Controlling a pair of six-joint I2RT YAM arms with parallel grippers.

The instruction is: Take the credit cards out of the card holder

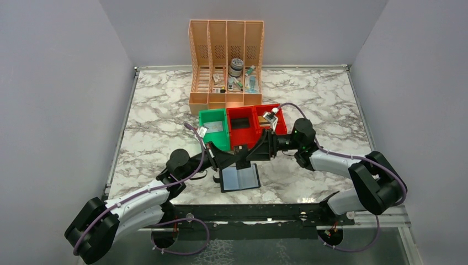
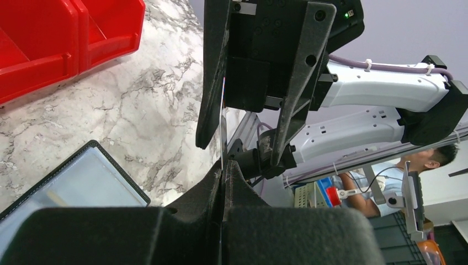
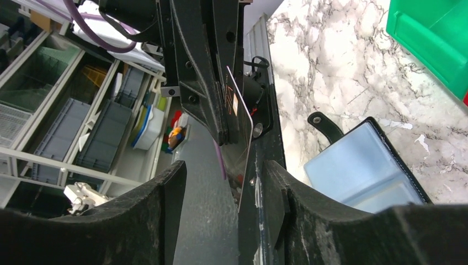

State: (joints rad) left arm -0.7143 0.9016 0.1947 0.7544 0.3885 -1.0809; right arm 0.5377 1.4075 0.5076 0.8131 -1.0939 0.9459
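Closest in, the left gripper [image 2: 223, 178], two matte, grainy black fingers, is clenched on one edge of a thin, stiff, black plastic credit card [image 2: 222, 130], which shows there only as a bright sliver. From the other wrist the same card's flat, glossy face carries small orange print. It stands between the broad, scuffed black fingers of the right gripper [image 3: 225, 174], which are apart on either side of it and not yet pinching.

Both grippers meet in the air just above the small flat black card holder [image 1: 240, 178]. It lies opened out on the white-and-grey marble-patterned table [image 1: 165, 110], smooth pale blue lining upward, its short black tab [image 3: 326, 126] out to one side.

So at least one card is out and clear of the wallet, seemingly mid-handover. Whether more cards sit in the pockets cannot be told; the lining looks flat. Releasing this card and setting it down remain. Hard moulded red plastic bins [image 1: 254, 124] and a green plastic bin [image 1: 214, 128] sit just beyond.
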